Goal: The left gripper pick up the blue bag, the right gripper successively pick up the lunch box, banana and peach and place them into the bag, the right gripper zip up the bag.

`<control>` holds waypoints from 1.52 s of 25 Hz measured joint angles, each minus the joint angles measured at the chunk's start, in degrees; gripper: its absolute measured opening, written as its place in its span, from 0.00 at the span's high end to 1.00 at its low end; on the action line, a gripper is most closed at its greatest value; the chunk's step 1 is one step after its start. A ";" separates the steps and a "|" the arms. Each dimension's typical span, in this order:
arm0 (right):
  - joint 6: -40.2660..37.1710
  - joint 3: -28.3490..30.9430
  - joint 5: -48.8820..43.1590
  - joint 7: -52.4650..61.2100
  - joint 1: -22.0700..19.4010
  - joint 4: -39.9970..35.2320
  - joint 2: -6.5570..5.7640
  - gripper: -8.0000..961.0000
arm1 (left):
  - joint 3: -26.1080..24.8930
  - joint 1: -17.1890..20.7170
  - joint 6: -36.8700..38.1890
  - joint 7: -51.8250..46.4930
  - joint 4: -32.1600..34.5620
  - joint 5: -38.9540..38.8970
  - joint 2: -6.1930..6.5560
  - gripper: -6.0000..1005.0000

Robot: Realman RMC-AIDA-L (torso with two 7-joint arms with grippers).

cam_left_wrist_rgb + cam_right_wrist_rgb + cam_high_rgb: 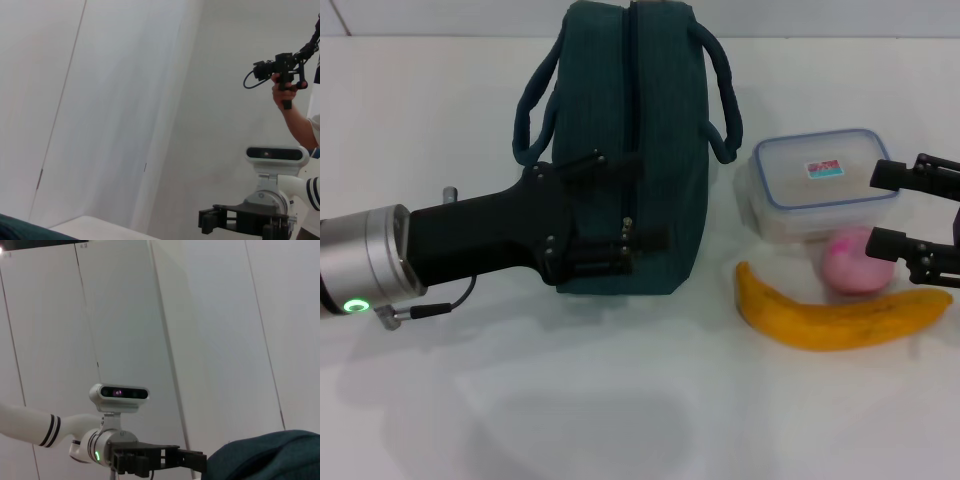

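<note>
Reaching in level from the left, the left gripper (pixel 638 200) is holding its fingers wide open in front of the upright blue bag (pixel 645 90), gripping nothing. The right gripper (pixel 872 207) is hovering unclenched and empty beside the lunch box (pixel 820 185), above the peach (pixel 855 265) and banana (pixel 840 318).

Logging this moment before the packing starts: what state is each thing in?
Blue bag: upright, zipped shut.
Left hand: open, fingers spread in front of the bag.
Right hand: open, beside the lunch box.
Lunch box: lid on, on the table.
Peach: on the table, untouched.
Banana: lying flat, in front of the peach.
</note>
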 joint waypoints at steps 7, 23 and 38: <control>-0.01 0.00 -0.09 0.00 0.00 0.00 0.00 0.21 | 0.00 0.01 0.00 0.00 0.00 0.03 -0.04 0.13; 0.62 0.00 -1.56 -0.12 -0.26 0.31 0.26 0.21 | -8.20 -1.17 -1.17 -14.22 5.86 -3.52 1.18 0.15; 3.50 0.72 -1.69 -5.00 -1.78 5.43 -0.45 0.21 | -10.13 -9.46 -7.46 -66.18 32.87 26.48 6.51 0.18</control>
